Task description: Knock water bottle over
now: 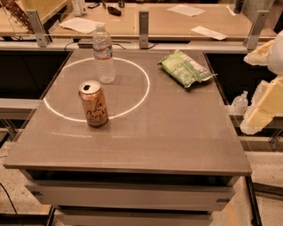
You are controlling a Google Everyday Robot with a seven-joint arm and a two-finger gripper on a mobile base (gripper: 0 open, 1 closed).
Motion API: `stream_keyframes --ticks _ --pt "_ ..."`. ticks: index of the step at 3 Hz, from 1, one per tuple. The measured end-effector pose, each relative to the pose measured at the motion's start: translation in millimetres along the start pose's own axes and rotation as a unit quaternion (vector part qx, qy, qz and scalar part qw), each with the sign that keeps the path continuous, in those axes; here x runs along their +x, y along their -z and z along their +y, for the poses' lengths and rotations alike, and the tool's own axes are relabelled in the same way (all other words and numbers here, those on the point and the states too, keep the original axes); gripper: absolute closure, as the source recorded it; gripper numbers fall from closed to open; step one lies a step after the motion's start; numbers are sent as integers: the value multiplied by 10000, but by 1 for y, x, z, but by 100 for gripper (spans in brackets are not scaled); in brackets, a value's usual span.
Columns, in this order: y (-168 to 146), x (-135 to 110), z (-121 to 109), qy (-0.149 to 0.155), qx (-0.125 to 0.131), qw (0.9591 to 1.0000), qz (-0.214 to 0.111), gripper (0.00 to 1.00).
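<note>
Setting: a wooden workbench (168, 24) runs along the back, with loose paper sheets (185, 9) on it and three metal posts (143, 28) along its front. In front of it we record one grey desk (177, 132), its top marked with one white ring (143, 90) on the left half.

Item 1, count one: water bottle (104, 55). Clear plastic, white cap, white-and-red label band. It stands near the desk's far edge, left of the middle, just inside the far part of the ring. Its long axis is vertical: cap pointing up, base flat on the desk top. It touches nothing else that we can see.

Item 2, count one: orange-tan drink can (93, 103). Upright, opened top facing up, standing towards the left edge at the near part of the ring, apart from the bottle and nearer to the front edge.

Item 3, count one: green snack bag (185, 68). Lying flat near the far right corner, outside the ring, well apart from the bottle.

Item 4, count one: gripper (261, 112). We list it with the cream-coloured arm parts beyond the desk's right edge, off the desk top and well apart from the bottle. It grasps nothing we can see; it is released, fully open.
</note>
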State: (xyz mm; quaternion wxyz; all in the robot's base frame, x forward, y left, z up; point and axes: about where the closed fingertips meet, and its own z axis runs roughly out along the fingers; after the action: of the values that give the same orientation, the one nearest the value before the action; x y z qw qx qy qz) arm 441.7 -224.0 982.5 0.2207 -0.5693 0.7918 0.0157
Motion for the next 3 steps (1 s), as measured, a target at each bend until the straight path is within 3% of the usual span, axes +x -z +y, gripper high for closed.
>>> stream_keyframes --ticks 1,2,3 --pt "9 -8 -2 -115 308 9957 -862 0" --pt "11 -17 -2 -189 593 9834 -1704 0" --pt "5 -26 -1 -254 783 9682 -2362 0"
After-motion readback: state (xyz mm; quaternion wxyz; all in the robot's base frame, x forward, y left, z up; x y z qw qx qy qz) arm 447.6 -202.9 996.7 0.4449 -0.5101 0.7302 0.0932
